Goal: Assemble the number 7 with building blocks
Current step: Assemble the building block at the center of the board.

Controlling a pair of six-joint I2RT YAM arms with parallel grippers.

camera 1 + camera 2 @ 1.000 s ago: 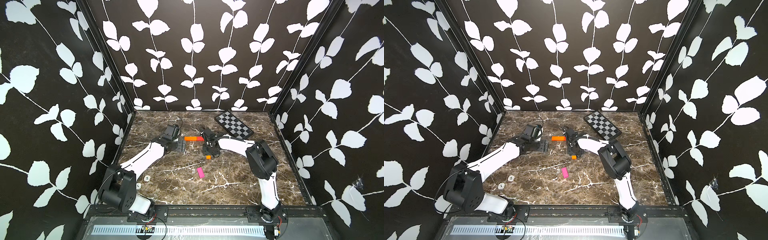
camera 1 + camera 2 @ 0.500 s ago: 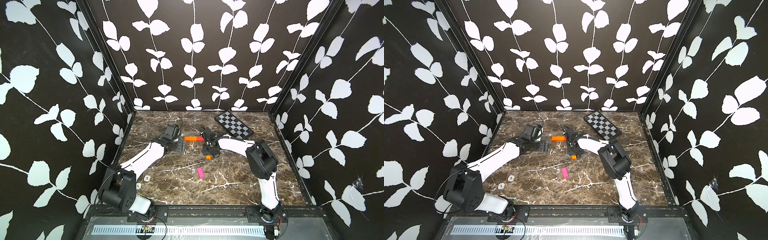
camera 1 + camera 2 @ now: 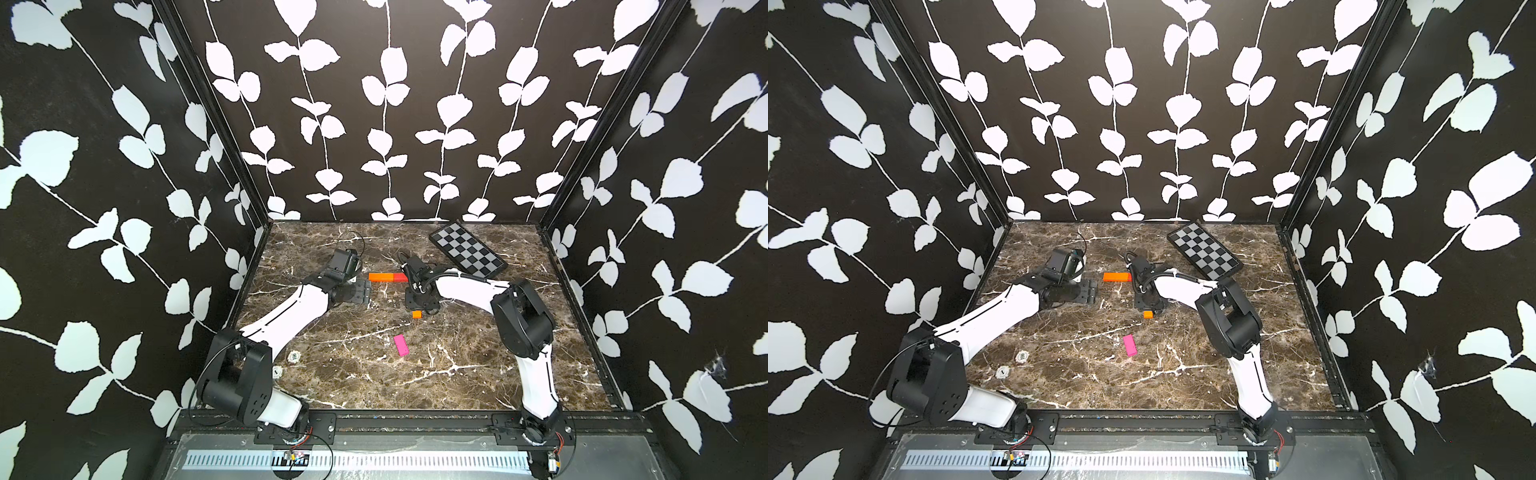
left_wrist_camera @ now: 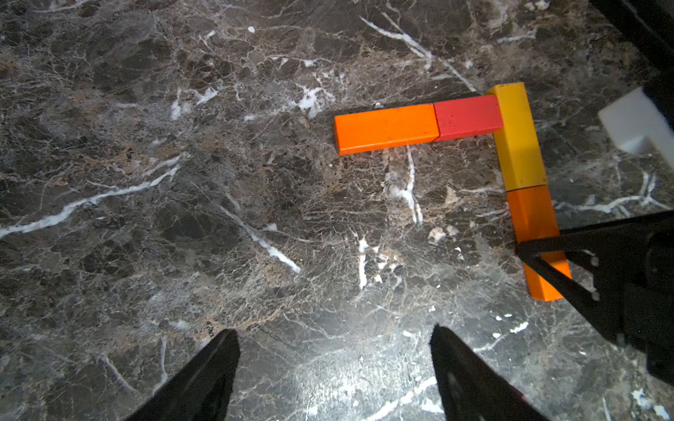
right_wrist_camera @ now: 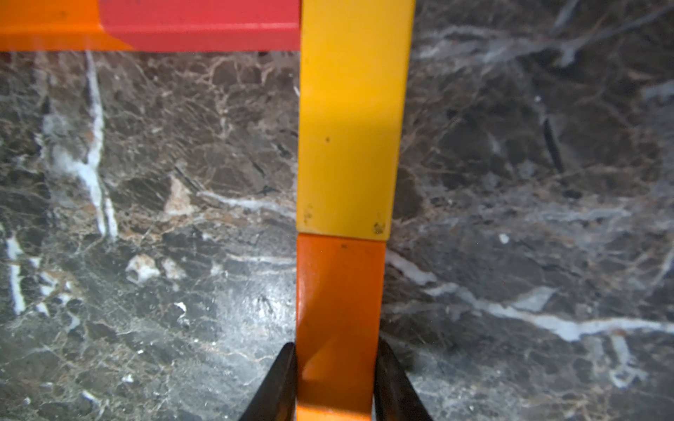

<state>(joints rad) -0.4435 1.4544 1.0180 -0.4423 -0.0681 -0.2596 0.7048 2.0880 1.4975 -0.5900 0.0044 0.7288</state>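
Orange stem bar (image 5: 339, 320), butted against the yellow bar (image 5: 350, 120), is clamped by the right gripper (image 5: 337, 382), which hides most of it in both top views; left gripper (image 4: 333, 364) gapes wide.

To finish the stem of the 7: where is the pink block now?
In both top views the pink block lies alone on the table, just nearer the front edge than the orange stem block in the right gripper.
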